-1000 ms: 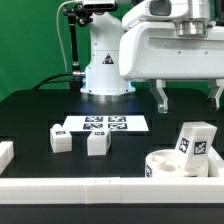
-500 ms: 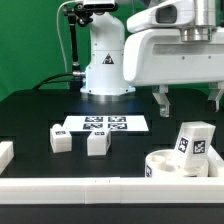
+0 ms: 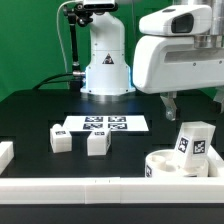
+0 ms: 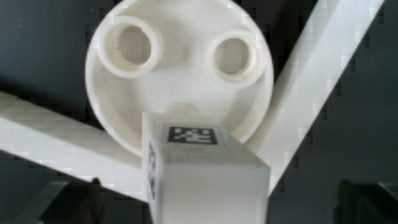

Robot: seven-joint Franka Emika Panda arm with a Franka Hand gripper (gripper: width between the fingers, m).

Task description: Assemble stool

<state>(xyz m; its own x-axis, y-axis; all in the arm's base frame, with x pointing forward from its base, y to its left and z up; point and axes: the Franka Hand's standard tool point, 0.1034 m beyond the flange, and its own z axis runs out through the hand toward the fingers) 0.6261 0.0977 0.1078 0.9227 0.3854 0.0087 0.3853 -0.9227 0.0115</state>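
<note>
Seat (image 4: 178,95) is smooth white plastic with a slight sheen. Legs (image 3: 97,144) are the same plastic, matt. Worktop (image 3: 35,115) is matt black.

The seat (image 3: 168,163) is plain white, creamier in the wrist view. The upright leg (image 3: 194,147) is white with a black-and-white square tag. The first loose leg (image 3: 60,139) and the second loose leg (image 3: 97,144) show plain white faces. The marker board (image 3: 105,125) is white, printed with black square patterns. The worktop (image 3: 30,120) is black, the rail (image 3: 70,187) white, the backdrop (image 3: 30,40) green.
</note>
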